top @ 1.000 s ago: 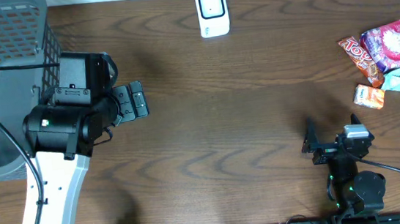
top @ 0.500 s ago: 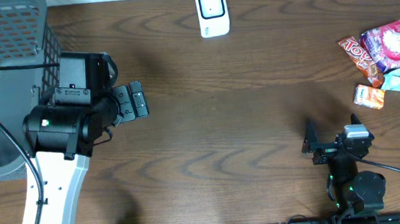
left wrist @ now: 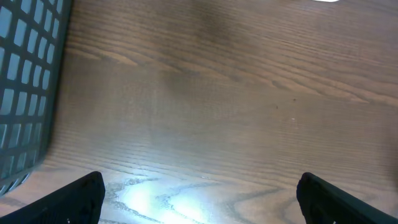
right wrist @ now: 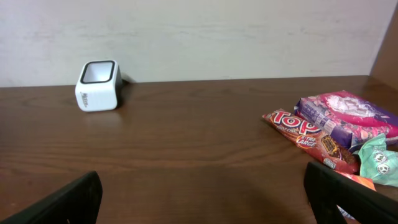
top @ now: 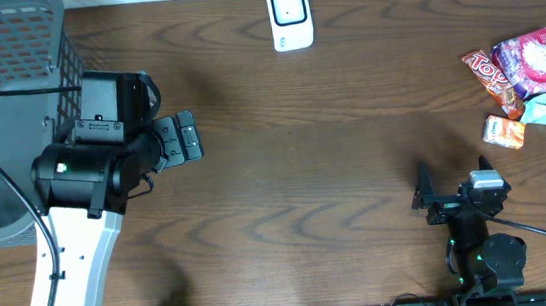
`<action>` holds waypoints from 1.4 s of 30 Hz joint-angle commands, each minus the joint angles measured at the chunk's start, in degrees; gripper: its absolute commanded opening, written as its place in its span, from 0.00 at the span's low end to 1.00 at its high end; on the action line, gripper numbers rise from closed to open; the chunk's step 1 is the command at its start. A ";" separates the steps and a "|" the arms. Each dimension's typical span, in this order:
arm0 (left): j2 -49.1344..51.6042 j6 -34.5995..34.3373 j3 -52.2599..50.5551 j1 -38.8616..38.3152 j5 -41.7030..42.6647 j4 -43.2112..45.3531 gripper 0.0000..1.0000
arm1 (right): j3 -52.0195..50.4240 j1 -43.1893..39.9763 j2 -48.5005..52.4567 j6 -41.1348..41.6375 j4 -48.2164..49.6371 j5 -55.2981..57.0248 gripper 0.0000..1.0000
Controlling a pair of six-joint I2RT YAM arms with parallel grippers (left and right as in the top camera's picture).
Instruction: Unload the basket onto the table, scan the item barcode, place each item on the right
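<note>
Far to the left of the scanner (top: 290,16) stands a dark mesh basket (top: 7,98) at the table (top: 305,170) edge. Between the basket and the scanner, closer to the basket, our left hand (top: 191,138) hangs over bare wood with its fingers spread wide and nothing between them. The scanner itself is a small white box at the back of the table, window facing up.

Right of the scanner and towards the front of the table, our right hand (top: 453,184) sits low, its fingers also wide apart and empty. Well to the right of the scanner lie the snack packets (top: 522,79): a red bar (right wrist: 305,134), a purple packet (right wrist: 348,115) resting partly on it, and a teal packet (right wrist: 379,158) beside them.

We judge these light, soft and crinkly, with slick wrappers that could slide. We would pinch the red bar across its narrow width near one end, leaving the flat faces free. We cannot see any barcode from here.
</note>
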 commanded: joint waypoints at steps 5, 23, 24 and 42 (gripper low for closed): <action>0.11 0.35 0.13 0.07 -0.74 -0.11 0.98 | -0.11 -0.13 -0.37 0.98 -0.26 -0.13 0.99; -5.81 1.55 -5.38 0.02 -0.57 -0.61 0.98 | -0.11 -0.13 -0.37 0.98 -0.26 -0.15 0.99; -7.63 2.12 -7.50 0.02 -0.55 0.83 0.98 | -0.11 -0.13 -0.37 0.98 -0.26 -0.13 0.99; -37.07 2.54 -33.92 0.02 -0.52 16.96 0.98 | -0.11 -0.13 -0.37 0.98 -0.26 -0.13 0.99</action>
